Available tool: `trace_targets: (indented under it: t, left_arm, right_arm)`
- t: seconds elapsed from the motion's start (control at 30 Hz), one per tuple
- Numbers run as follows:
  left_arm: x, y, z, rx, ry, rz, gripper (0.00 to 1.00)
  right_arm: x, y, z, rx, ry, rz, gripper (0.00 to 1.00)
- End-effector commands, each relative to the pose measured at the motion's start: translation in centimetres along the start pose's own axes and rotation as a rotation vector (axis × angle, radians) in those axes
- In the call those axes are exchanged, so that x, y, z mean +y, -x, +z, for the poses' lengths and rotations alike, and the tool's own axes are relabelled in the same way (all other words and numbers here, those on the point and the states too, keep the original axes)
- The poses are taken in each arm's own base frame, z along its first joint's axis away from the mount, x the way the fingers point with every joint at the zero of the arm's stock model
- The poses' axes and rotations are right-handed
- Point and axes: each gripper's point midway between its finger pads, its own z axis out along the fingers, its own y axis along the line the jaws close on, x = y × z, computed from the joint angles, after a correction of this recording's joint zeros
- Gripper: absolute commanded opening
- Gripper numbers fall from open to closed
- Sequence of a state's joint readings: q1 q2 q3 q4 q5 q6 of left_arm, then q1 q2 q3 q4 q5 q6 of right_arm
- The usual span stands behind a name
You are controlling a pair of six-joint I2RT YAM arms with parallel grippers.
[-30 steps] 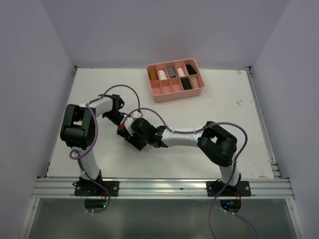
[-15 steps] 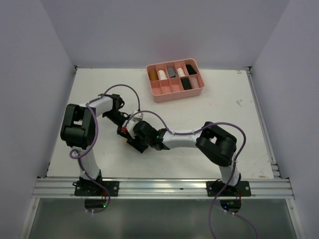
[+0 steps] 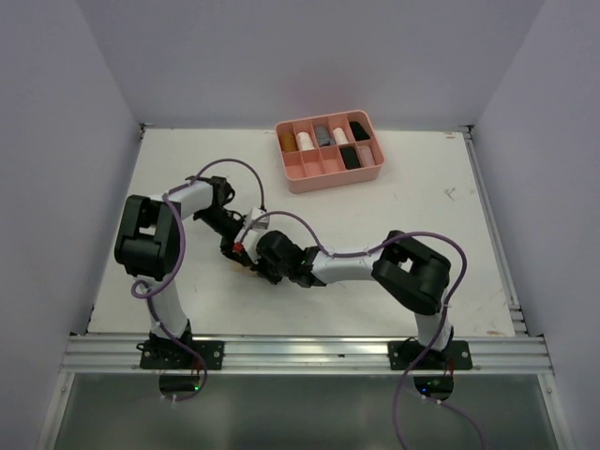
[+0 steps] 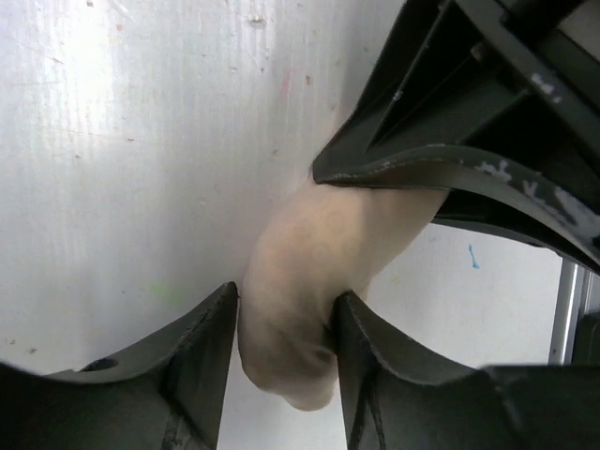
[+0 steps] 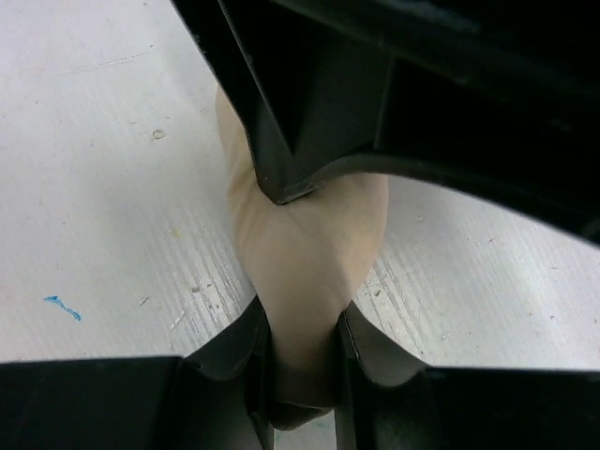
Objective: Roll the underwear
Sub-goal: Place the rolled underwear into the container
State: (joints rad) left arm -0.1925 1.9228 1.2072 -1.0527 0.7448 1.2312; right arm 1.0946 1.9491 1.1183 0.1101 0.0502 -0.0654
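The fingers (image 4: pixel 202 361) of your left gripper (image 4: pixel 286 323) sit one on each side of the pale tan underwear (image 4: pixel 305 248). They are about half open and opening around one end of it. The fingers (image 5: pixel 225 375) of your right gripper (image 5: pixel 300 366) are drawn in closer. They pinch the other end of the same garment so that the fabric is squeezed thin between them. Each wrist camera also shows the other gripper's dark finger pressing down on the middle of the cloth.

The garment is bunched into a short, plump roll lying on the white table (image 3: pixel 422 244), left of centre and towards the near edge. The two arms meet there. From above, the grippers hide almost all of it.

At the far side of the table, right of centre, stands the pink tray (image 3: pixel 319 178). Several of its compartments hold small bundles, among them black, pale pink and brownish ones. They are too small in the overhead view to tell whether they are rolled underwear.

As a judgement, you are late in the task. No loose garment shows anywhere else on the table, and this tan piece looks all but rolled. What seems left is to tighten or settle the roll so it holds its shape, then let it go. It may also need carrying across to the tray.
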Motion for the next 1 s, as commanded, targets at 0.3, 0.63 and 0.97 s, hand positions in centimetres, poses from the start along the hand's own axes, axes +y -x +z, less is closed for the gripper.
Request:
trace_targets:
  t: [0.3,0.63,0.97]
  left_arm:
    - [6.6,8.1,-11.0,-0.26,0.377,0.09,1.0]
    - [5.7,15.4,-23.1,-0.6,0.682,-0.005,1.0]
    - [4.2,18.7,-29.4,-0.765,0.911,-0.058,1.0]
  right_arm:
    - [-0.2,-3.3,-5.6,0.068,-0.02,0.054,0.0]
    - [-9.1,0.4,-13.2,-0.067,-0.259,0.364,0.0]
    - [-28.8,3.7,-21.6,-0.112,-0.782,0.485,0.0]
